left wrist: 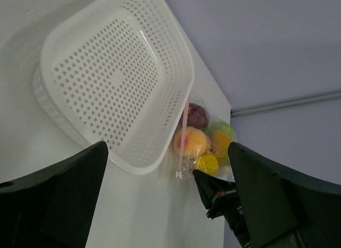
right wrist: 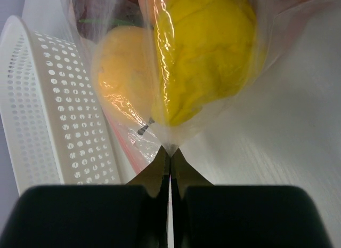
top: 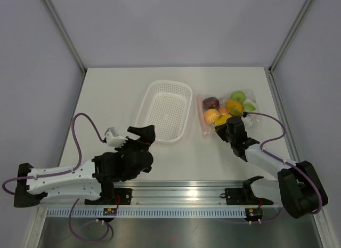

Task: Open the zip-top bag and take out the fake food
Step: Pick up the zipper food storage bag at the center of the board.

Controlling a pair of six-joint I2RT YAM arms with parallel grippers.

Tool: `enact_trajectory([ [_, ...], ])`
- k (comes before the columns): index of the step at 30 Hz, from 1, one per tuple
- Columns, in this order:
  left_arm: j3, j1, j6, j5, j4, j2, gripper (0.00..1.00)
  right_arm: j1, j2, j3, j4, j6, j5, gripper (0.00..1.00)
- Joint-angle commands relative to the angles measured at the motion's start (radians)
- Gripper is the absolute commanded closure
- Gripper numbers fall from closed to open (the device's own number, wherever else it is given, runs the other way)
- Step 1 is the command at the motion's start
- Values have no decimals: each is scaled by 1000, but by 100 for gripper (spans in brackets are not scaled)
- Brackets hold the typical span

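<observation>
The right claw (right wrist: pixel 170 150) is pinched shut on a corner of the bag (right wrist: pixel 169 132); the left claw (top: pixel 141 135) gapes wide, empty.

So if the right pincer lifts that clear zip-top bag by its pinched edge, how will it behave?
Probably floppy: the clear crinkly plastic zip-top bag puckers where the shut right pincer pinches it. Likely to sag, since the glossy yellow plastic fruit and orange plastic fruit sit inside and may shift. The shiny film might slip.
</observation>
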Motion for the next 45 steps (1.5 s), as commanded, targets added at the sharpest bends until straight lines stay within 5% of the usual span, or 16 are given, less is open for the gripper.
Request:
enact_trajectory([
  [1, -70, 38, 364, 114, 545, -42, 1, 3, -34, 30, 24, -8, 32, 100],
  [4, -79, 115, 640, 260, 698, -39, 1, 3, -37, 38, 24, -22, 19, 100],
  [9, -109, 265, 868, 487, 818, -26, 1, 5, -83, 51, 2, -52, -15, 100],
  [16, -99, 308, 1164, 704, 953, 62, 1, 3, -156, 133, -128, -97, -46, 100],
  [30, -18, 327, 1095, 1027, 992, 286, 1, 5, -207, 187, -188, -134, -136, 100],
  [41, -55, 327, 1412, 1044, 1072, 249, 1, 6, -288, 185, -248, -161, -181, 100],
  [44, -66, 327, 1451, 1060, 1098, 244, 1, 6, -331, 174, -280, -177, -161, 77],
  [45, -66, 327, 1466, 1057, 1103, 244, 1, 5, -341, 168, -279, -178, -164, 61],
])
